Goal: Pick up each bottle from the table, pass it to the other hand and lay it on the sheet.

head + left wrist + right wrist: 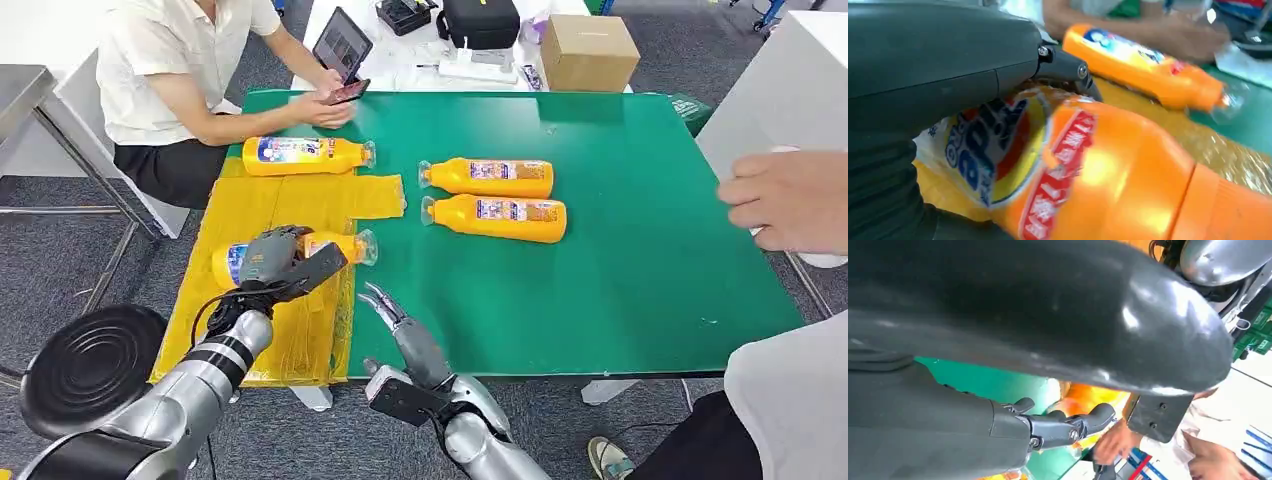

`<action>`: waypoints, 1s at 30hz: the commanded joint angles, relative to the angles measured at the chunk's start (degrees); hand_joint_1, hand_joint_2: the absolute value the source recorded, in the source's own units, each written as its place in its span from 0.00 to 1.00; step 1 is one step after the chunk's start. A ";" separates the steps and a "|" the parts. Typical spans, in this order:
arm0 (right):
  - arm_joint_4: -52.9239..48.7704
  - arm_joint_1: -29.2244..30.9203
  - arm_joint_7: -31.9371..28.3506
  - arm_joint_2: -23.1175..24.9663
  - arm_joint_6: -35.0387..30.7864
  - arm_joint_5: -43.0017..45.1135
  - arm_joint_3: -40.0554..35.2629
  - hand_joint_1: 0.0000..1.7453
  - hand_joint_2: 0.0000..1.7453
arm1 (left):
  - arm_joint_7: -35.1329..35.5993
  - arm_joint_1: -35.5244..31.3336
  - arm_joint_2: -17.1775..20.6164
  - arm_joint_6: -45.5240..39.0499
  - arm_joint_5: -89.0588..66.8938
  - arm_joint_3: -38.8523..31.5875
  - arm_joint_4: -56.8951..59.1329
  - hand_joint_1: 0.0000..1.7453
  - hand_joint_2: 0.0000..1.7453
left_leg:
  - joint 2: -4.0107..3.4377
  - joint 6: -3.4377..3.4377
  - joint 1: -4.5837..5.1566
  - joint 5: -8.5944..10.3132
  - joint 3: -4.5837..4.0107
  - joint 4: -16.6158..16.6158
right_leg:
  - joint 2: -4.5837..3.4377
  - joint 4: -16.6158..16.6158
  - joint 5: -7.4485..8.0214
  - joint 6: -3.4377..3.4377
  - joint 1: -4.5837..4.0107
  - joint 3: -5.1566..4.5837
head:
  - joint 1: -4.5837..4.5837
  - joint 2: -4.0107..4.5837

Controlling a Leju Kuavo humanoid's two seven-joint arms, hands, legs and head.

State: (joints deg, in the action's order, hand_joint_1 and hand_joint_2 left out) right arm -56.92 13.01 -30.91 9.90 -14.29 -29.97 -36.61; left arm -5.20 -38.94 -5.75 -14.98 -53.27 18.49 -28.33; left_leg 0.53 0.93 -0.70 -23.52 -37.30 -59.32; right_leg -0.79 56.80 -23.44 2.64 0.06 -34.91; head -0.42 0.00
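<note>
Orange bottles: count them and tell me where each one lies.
4. One far bottle on the yellow sheet; one near bottle on the sheet under the left hand; two, upper and lower, on the green mat.

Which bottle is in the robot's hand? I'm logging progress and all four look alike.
The bottle nearest the robot, on the yellow sheet: the left hand grips it. Another lies farther along the sheet, and two lie on the green mat, all untouched.

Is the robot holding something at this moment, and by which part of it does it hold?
The left hand grips an orange bottle around its labelled body, over the yellow sheet. The right hand holds nothing.
</note>
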 commanded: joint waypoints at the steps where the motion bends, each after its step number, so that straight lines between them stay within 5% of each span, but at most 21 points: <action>1: 4.29 1.48 -0.68 -0.53 -0.09 0.39 0.60 0.00 0.00 | -1.70 -0.73 -0.11 7.14 0.04 3.92 4.52 0.00 1.00 | -0.10 0.01 0.03 -0.04 0.18 0.06 | -0.03 -0.05 -0.02 -0.02 0.02 0.16 | 0.00 0.00; 15: 3.88 0.12 -1.41 -0.75 -0.98 -0.08 1.90 0.00 0.00 | -6.24 2.30 1.70 8.67 1.98 7.03 -4.89 0.00 1.00 | -0.04 0.01 0.06 -0.05 0.26 0.11 | 0.03 -0.07 -0.05 -0.03 0.04 0.23 | -0.02 0.00; 20: 2.39 -1.47 -3.39 -0.90 -2.58 0.34 2.30 0.00 0.00 | -12.06 10.08 0.82 8.98 18.61 -0.87 -20.04 0.00 1.00 | -0.08 0.01 0.08 -0.10 0.28 0.12 | 0.02 -0.06 -0.10 -0.03 0.06 0.24 | 0.00 0.00; 30: -7.66 -6.18 -4.74 -3.77 -3.28 3.08 2.30 0.00 0.00 | -12.22 20.49 5.41 18.69 41.18 -2.49 -37.51 0.00 1.00 | -0.17 -0.01 0.03 -0.10 0.03 0.06 | -0.11 -0.04 -0.06 -0.04 0.01 -0.03 | 0.00 0.00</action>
State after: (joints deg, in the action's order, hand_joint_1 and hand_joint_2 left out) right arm -57.37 9.84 -35.10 9.46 -17.31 -28.46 -35.15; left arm -16.92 -25.94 -4.89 -1.21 -21.55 18.12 -51.40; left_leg 0.56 0.92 -0.70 -23.54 -37.46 -59.32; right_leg -0.78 56.81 -23.47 2.62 0.05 -35.06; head -0.42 0.00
